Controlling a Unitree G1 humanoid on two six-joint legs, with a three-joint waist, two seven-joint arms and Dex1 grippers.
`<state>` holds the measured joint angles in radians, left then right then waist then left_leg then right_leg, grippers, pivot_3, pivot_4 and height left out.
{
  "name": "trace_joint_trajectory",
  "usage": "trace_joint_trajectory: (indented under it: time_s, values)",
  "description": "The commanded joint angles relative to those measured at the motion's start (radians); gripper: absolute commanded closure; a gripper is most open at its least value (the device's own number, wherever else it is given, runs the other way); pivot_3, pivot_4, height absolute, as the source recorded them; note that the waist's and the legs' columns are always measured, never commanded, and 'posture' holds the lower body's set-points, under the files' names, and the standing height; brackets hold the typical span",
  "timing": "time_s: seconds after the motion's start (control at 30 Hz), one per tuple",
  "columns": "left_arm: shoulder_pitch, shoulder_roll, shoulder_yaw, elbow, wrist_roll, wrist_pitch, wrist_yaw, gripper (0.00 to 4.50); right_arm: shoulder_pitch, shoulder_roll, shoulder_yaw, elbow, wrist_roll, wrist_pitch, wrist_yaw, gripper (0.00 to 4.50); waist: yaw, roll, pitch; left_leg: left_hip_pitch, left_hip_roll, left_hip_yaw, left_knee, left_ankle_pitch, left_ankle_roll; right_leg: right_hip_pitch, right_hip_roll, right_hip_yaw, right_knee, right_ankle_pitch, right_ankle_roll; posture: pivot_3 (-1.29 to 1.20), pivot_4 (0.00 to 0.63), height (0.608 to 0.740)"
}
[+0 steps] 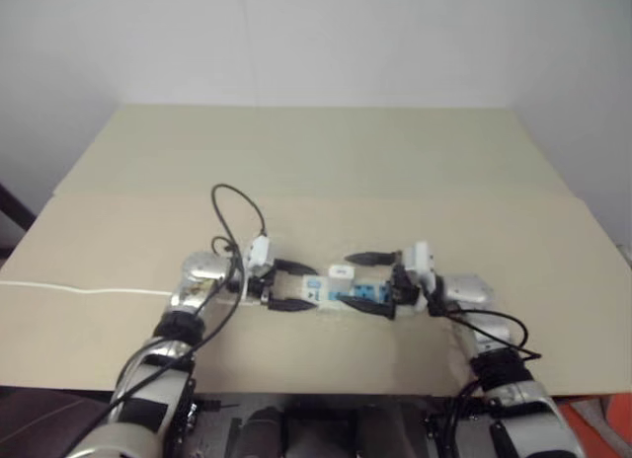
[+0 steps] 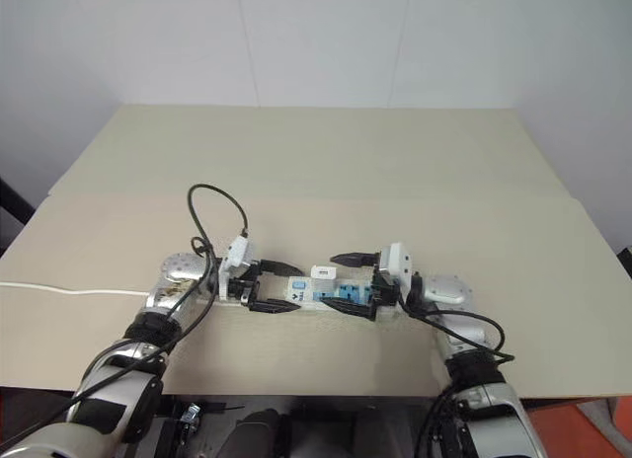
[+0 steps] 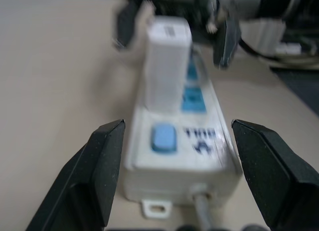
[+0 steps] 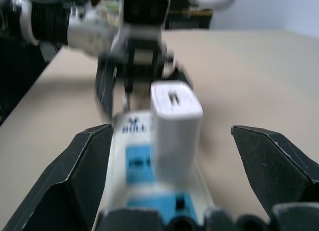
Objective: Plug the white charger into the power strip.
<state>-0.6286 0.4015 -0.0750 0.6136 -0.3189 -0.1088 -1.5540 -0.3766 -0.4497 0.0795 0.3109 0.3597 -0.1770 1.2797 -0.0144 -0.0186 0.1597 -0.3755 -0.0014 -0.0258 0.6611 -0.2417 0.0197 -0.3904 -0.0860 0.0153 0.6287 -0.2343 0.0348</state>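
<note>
small white rounded-cube charger (image 2: 323, 273) stands upright in the long white power strip (image 2: 336, 293) with blue sockets.
the strip lies on the beige table (image 2: 316, 172) between the grippers; left gripper (image 2: 278, 287) and right gripper (image 2: 355, 283) both spread apart, straddling its ends, holding nothing.

- Your left arm comes in from the lower left, wrist bent so the left gripper (image 2: 275, 287) points level toward the right one.
- Its two black fingers (image 3: 97, 178) stand apart, nothing pinched between them.
- Your right arm mirrors it from the lower right; the right gripper (image 2: 354, 282) points back at the left.
- Its fingers (image 4: 82, 173) are spread wide, holding nothing.
</note>
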Motion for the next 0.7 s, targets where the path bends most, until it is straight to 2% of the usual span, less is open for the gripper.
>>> trace_joint_trajectory:
  time_s: [0.03,0.07,0.2,0.47,0.57,0.7]
  values:
    - [0.037,0.085,0.050,-0.160,-0.075,0.118,-0.027,0.85,0.035,-0.063,-0.064,-0.115,0.021,0.029,-0.033,0.02,-0.004,0.000,0.000,0.000,0.000,0.000,0.000,0.000,0.000,0.000,0.000,0.000,0.000,0.000,0.000,0.00,0.150,0.740]
    - [0.051,0.115,0.062,-0.190,-0.087,0.151,-0.024,0.85,0.050,-0.094,-0.083,-0.140,0.022,0.033,-0.036,0.02,-0.006,0.000,0.000,0.000,0.000,0.000,-0.001,0.000,0.000,-0.001,0.000,0.001,0.000,0.000,0.000,0.00,0.150,0.740]
    - [0.097,0.192,0.101,-0.235,-0.099,0.172,-0.011,0.04,0.119,-0.206,-0.157,-0.224,0.055,0.066,-0.023,0.00,-0.002,0.001,0.001,0.000,0.000,0.000,-0.001,0.000,0.000,-0.001,0.000,0.001,-0.001,0.000,0.000,0.00,0.150,0.740]
    - [0.178,0.307,0.164,-0.332,-0.133,0.207,-0.013,0.01,0.277,-0.390,-0.291,-0.385,0.112,0.154,-0.002,0.00,0.003,0.000,0.001,-0.003,0.000,0.001,-0.001,0.000,0.000,-0.002,0.000,0.000,-0.003,0.000,0.000,0.00,0.150,0.740]
    - [0.196,0.315,0.189,-0.318,-0.112,0.146,0.037,0.01,0.318,-0.451,-0.323,-0.421,0.125,0.207,-0.001,0.00,0.002,0.000,0.001,-0.002,0.001,0.001,-0.001,0.000,0.000,-0.001,-0.002,0.001,-0.003,0.000,0.000,0.00,0.150,0.740]
    - [0.209,0.330,0.188,-0.319,-0.118,0.139,0.018,0.01,0.348,-0.492,-0.346,-0.460,0.121,0.256,-0.011,0.00,0.003,0.000,0.001,-0.001,0.001,0.001,-0.001,0.000,0.000,0.000,-0.001,0.001,-0.003,-0.001,0.000,0.00,0.150,0.740]
